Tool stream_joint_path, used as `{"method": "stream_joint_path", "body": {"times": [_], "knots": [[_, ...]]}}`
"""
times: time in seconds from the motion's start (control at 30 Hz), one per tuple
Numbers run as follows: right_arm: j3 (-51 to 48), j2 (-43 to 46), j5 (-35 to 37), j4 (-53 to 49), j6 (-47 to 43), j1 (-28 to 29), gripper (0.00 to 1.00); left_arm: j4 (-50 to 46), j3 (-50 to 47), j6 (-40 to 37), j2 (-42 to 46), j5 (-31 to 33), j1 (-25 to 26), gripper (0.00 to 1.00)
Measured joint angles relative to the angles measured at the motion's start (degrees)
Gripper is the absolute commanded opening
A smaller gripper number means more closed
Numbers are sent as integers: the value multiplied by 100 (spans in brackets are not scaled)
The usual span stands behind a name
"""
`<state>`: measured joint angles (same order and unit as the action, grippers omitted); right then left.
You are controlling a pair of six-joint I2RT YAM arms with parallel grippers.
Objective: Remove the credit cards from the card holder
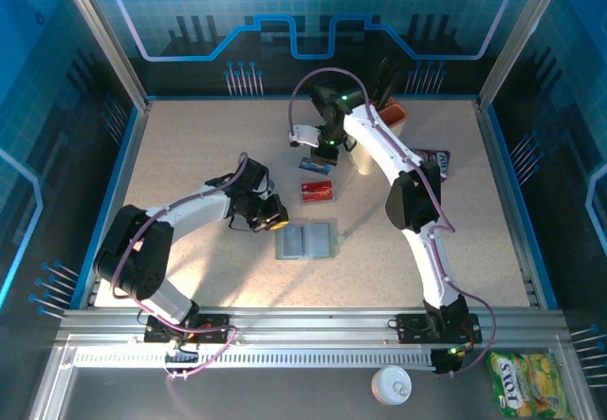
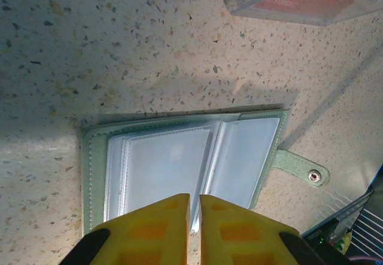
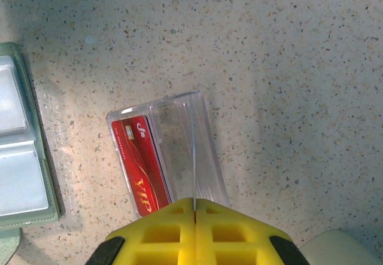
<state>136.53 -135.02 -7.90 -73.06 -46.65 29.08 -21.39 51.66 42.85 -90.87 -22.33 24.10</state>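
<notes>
Open card holder (image 2: 155, 163) just beneath near-closed left gripper (image 2: 194, 203); blue card (image 1: 313, 165) in tight-shut right gripper (image 3: 194, 203).

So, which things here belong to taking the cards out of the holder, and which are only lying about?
For the job: card holder, red card, blue-and-white card.
Lying about: snack packet, yellow packet, white lid.

the flat red plastic card (image 3: 140, 169) in the clear plastic tray (image 3: 206, 157) reads "vip" in gold; lettering on the yellow-green packet (image 1: 527, 382) is too blurred to read.
</notes>
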Motion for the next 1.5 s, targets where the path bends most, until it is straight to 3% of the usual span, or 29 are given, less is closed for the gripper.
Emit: {"method": "stream_joint_path", "body": {"times": [0.87, 1.07, 1.5], "knots": [[-46, -393, -68, -407, -101, 11, 2, 2, 0, -83, -17, -22, -4, 13], [-46, -474, -136, -407, -70, 11, 21, 2, 0, -83, -17, -22, -4, 13], [-186, -415, 306, 101, 140, 11, 28, 4, 0, -83, -17, -39, -4, 13]]}}
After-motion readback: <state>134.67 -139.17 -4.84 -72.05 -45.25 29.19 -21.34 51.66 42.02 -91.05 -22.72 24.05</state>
